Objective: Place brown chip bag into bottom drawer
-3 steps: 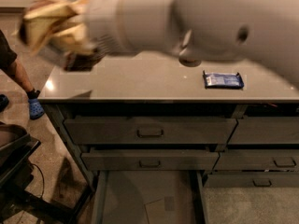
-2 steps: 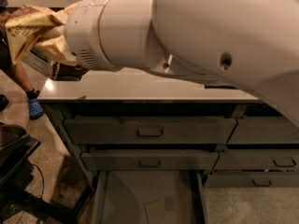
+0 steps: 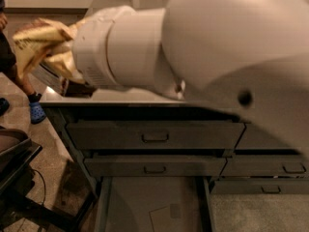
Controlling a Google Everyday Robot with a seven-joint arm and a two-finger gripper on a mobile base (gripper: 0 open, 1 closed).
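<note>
The brown chip bag (image 3: 39, 43), crinkled and cream-yellow with dark parts, hangs in the air at the upper left, above the counter's left end. My gripper (image 3: 62, 70) sits at the end of the large white arm and is shut on the bag; the arm's wrist hides most of the fingers. The bottom drawer (image 3: 131, 203) is pulled open at the lower middle, showing a flat grey floor between dark side rails. It lies well below and to the right of the bag.
Two shallower closed drawers with loop handles (image 3: 155, 137) (image 3: 154, 169) sit above the open one. More drawers (image 3: 282, 168) are at the right. A person's leg with a blue shoe (image 3: 36, 112) stands at the left. A dark object (image 3: 14, 153) is at the lower left.
The arm has swung closer to the camera and fills more of the view, hiding the counter top and the blue wrapper. The bag stays held at the upper left.
</note>
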